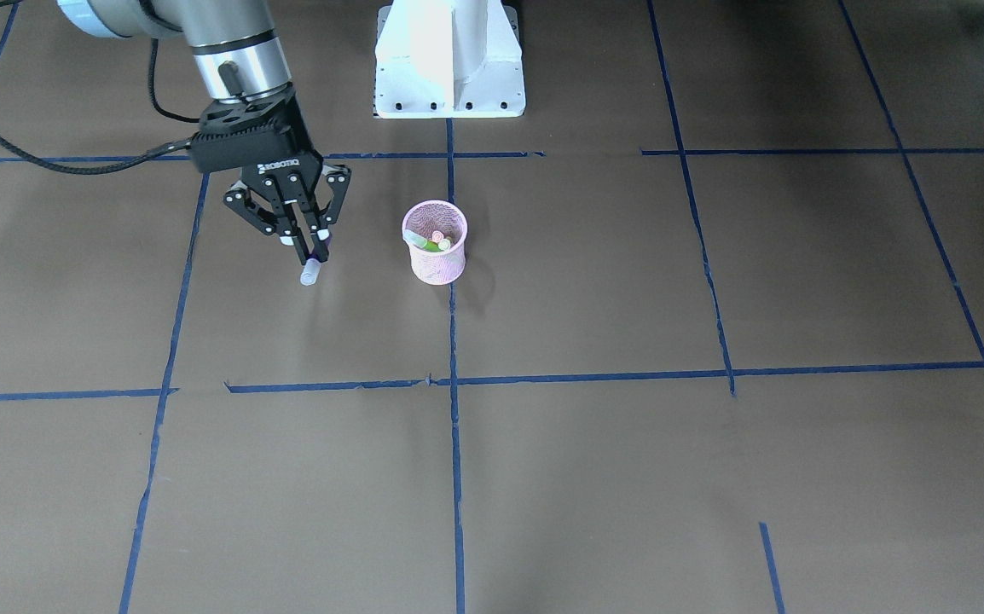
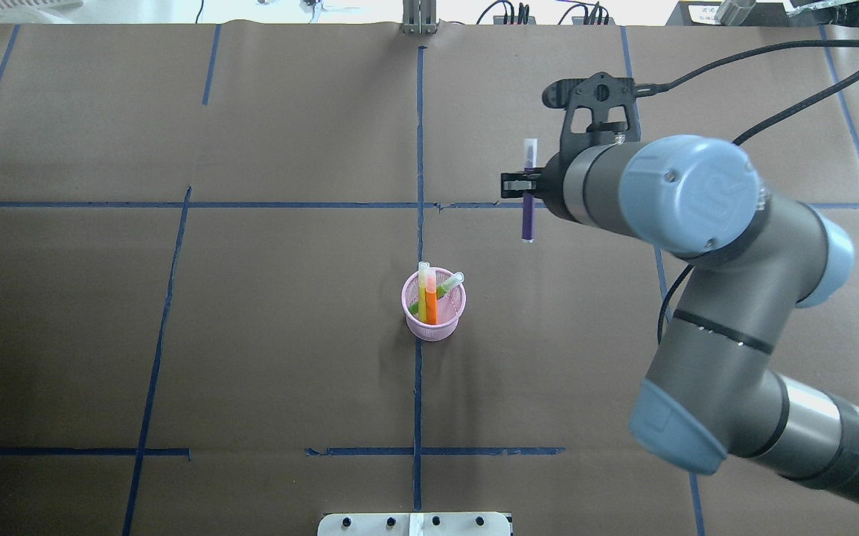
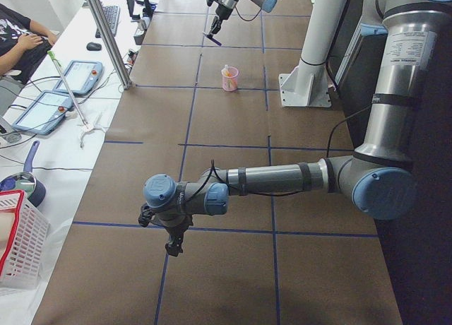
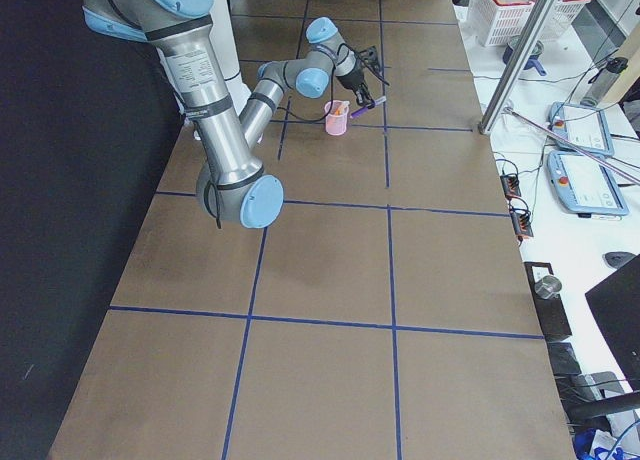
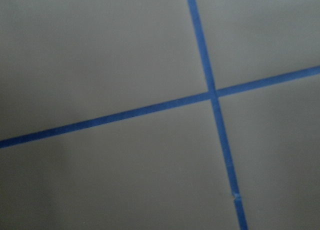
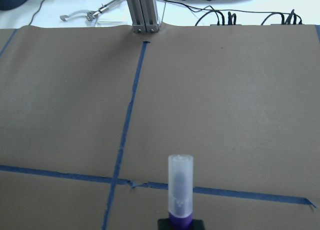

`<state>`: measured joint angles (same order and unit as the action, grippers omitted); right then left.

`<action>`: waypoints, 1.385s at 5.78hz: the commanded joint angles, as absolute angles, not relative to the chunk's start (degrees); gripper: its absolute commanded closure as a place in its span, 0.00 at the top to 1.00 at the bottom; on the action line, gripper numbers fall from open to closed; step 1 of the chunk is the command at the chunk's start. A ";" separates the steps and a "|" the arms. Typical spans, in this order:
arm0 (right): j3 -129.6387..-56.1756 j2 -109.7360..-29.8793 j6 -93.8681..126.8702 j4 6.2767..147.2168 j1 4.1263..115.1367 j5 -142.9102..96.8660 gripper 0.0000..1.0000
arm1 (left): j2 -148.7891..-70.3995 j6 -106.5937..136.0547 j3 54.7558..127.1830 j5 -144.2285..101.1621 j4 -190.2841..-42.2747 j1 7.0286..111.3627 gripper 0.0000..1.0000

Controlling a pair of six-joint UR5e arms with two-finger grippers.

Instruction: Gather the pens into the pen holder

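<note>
Right gripper [image 2: 525,186] is clamped across the middle of the purple pen [image 2: 528,216], holding it above the table [image 2: 288,335], off to the robot's right of the pen holder [image 2: 433,305] and farther out from the base. The overhead view shows the pen's whole length, with its pale translucent cap pointing away from the robot and its purple body pointing back toward it. From the front-facing camera the pen is foreshortened: little more than the cap sticks out below the black fingers [image 1: 321,230], with a sliver of purple above it. The right wrist camera sees only the cap and a purple collar rising from a finger at the bottom edge, with blue tape lines [image 6: 125,135] on the table beyond.

Pink wire mesh with a solid rim forms the holder, which stands upright on a tape line. From overhead, three pens lean in it: an orange pen [image 2: 431,307], a yellow pen [image 2: 423,281] and a green pen [image 2: 450,284], with pale caps upward. The front-facing view shows only their cap ends inside the rim.

Left gripper [image 3: 171,247] shows only in the left side view, low over the table and well apart from the holder; its fingers are wide apart. Its wrist camera shows only table and crossing tape.
</note>
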<state>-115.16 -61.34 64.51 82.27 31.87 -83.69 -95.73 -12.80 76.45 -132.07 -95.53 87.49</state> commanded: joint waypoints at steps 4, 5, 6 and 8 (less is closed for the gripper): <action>-113.13 -57.83 67.50 81.83 14.96 -58.82 0.00 | -95.27 -12.74 76.38 -129.81 -95.63 87.54 1.00; -111.98 -57.66 68.63 81.74 13.03 -56.62 0.00 | -95.27 -12.74 76.38 -129.81 -95.63 87.54 1.00; -110.75 -57.48 69.34 81.56 11.62 -55.21 0.00 | -95.36 -12.74 76.38 -129.81 -95.62 87.54 1.00; -106.02 -57.57 70.58 76.85 11.43 -54.50 0.00 | -95.27 -12.92 76.20 -129.81 -95.71 87.54 1.00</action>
<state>-108.32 -57.52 70.21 79.26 11.58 -55.04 -95.30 -12.84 76.28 -129.82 -95.65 87.54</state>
